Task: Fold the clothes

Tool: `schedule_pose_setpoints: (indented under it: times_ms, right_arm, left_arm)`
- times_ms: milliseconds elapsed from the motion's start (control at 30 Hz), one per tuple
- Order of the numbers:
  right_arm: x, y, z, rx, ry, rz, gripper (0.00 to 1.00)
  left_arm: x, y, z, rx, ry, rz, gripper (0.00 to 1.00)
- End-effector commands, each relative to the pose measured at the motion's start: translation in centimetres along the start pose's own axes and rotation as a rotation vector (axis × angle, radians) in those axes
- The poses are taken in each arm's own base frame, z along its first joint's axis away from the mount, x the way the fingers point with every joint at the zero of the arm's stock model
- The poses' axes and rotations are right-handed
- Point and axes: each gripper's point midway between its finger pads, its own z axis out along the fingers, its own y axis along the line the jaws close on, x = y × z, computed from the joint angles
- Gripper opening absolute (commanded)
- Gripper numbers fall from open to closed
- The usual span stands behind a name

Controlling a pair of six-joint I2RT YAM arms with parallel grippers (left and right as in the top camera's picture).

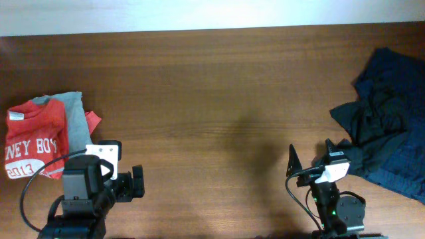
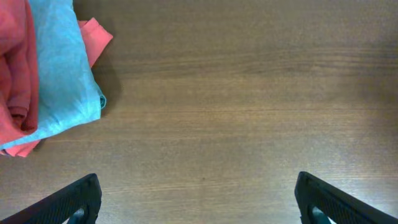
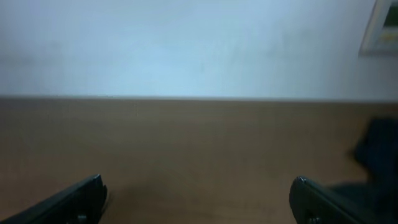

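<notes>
The orange-red T-shirt (image 1: 34, 141) with white lettering and "2013" lies folded at the table's left edge. A grey layer (image 1: 74, 118) lies on its right part. Both show at the top left of the left wrist view, red (image 2: 15, 62) and light grey-blue (image 2: 62, 68). A dark navy garment (image 1: 385, 126) lies crumpled at the far right, and it is a dark blur in the right wrist view (image 3: 378, 149). My left gripper (image 1: 106, 156) (image 2: 196, 180) is open and empty, just right of the folded shirt. My right gripper (image 1: 310, 158) (image 3: 196, 183) is open and empty, just left of the navy garment.
The brown wooden table (image 1: 219, 99) stretches between the two garments. A pale wall (image 3: 186, 43) stands beyond its far edge. Both arm bases sit at the front edge.
</notes>
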Motion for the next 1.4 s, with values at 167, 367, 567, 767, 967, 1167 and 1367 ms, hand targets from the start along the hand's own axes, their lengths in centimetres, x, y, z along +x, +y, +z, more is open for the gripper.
schedule_pose_setpoints:
  times_ms: [167,367,567,767,967,1167,1367]
  right_arm:
    - [1.2,-0.5,0.0,0.024,0.046,-0.007,0.98]
    - [1.2,-0.5,0.0,0.024,0.046,-0.007,0.99]
    - [1.2,-0.5,0.0,0.024,0.046,-0.007,0.99]
    - [1.2,-0.5,0.0,0.024,0.046,-0.007,0.98]
    - [1.2,-0.5,0.0,0.024,0.046,-0.007,0.99]
    - [1.2,-0.5,0.0,0.024,0.046,-0.007,0.99]
    - [1.2,-0.5,0.0,0.024,0.046,-0.007,0.99]
  left_arm:
    - [0.0,0.1,0.0,-0.005,-0.003,-0.007,0.99]
    - [0.0,0.1,0.0,-0.005,-0.003,-0.007,0.99]
    - [0.0,0.1,0.0,-0.005,-0.003,-0.007,0.99]
    - [0.0,0.1,0.0,-0.005,-0.003,-0.007,0.99]
    - [0.0,0.1,0.0,-0.005,-0.003,-0.007,0.99]
    - [0.0,0.0,-0.7,-0.005,-0.039,-0.007,0.99]
    - [2.0,0.9,-0.5,-0.055,-0.064,0.007,0.99]
